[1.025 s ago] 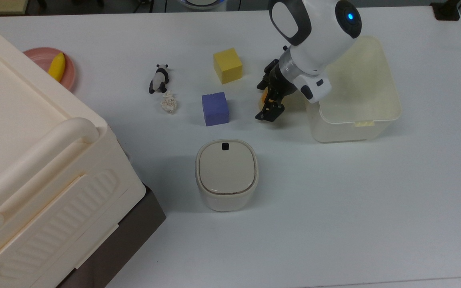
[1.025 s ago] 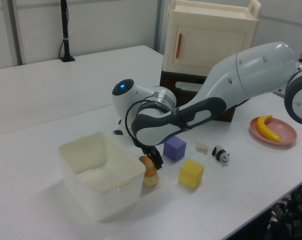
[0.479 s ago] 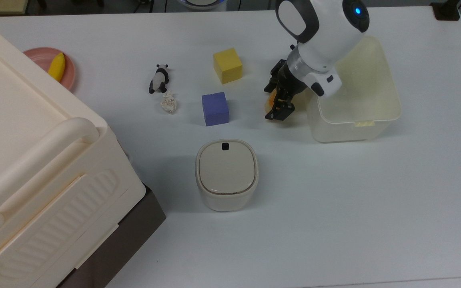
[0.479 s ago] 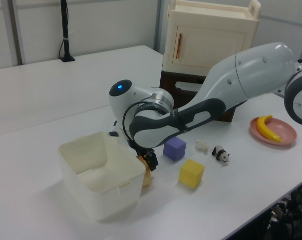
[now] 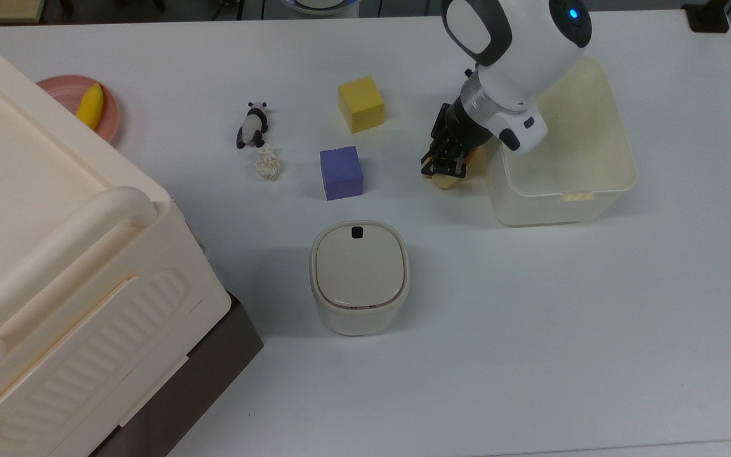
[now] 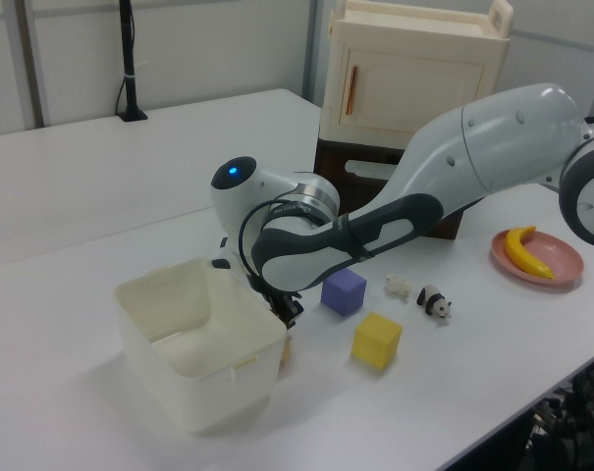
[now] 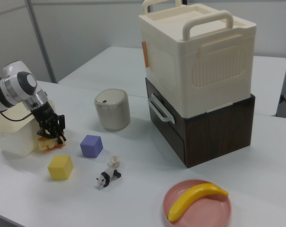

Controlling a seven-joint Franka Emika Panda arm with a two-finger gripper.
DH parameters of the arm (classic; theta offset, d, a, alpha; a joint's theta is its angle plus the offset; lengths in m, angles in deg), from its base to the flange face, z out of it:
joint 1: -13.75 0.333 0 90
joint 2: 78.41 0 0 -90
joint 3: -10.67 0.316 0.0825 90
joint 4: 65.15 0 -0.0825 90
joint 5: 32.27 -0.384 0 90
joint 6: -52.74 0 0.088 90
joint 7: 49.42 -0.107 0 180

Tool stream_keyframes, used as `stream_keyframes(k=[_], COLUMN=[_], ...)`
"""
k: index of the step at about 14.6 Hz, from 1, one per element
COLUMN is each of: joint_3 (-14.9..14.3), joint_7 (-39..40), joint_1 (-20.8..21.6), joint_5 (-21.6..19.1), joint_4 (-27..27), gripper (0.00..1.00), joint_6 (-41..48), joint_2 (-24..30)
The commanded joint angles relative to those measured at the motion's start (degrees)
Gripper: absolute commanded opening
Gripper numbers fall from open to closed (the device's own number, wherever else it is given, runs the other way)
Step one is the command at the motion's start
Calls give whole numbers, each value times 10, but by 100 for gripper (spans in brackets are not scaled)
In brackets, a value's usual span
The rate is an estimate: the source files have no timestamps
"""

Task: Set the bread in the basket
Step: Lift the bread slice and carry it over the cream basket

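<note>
Bread: the bread (image 5: pixel 447 179) lies on the table, just left of the basket (image 5: pixel 600 184) in the top view.
My gripper: my gripper (image 5: pixel 447 162) is down over it; closure unclear.
Handling: likely light, stiff; I'd pinch its long sides.

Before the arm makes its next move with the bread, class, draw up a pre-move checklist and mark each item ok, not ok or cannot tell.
1. Gripper down at the bread: ok.
2. Fingers closed firmly on the bread: cannot tell.
3. Bread off the table: cannot tell.
4. Bread already inside the basket: not ok, it sits just outside the wall.
5. Basket upright with open top: ok.
6. Purple cube and yellow cube away from the path to the basket: ok.
</note>
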State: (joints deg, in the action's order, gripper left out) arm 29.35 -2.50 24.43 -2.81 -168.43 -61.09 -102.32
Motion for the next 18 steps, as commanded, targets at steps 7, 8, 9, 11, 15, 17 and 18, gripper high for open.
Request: stream_keyframes(k=[7, 8, 9, 11, 15, 17, 18], joint_3=[-2, -2, -3, -4, 0, 3, 3], joint_7=[15, 26, 37, 32, -131, -221, -291], joint_1=[-84, -101, -117, -130, -120, -96, -80], joint_5=[-4, -20, -39, -65, -91, -92, -105], joint_4=[56, 75, 97, 130, 152, 151, 151], gripper=[0, 0, 0, 0, 0, 0, 0], joint_6=[63, 80, 97, 140, 190, 207, 208], joint_2=[39, 43, 54, 77, 117, 119, 118])
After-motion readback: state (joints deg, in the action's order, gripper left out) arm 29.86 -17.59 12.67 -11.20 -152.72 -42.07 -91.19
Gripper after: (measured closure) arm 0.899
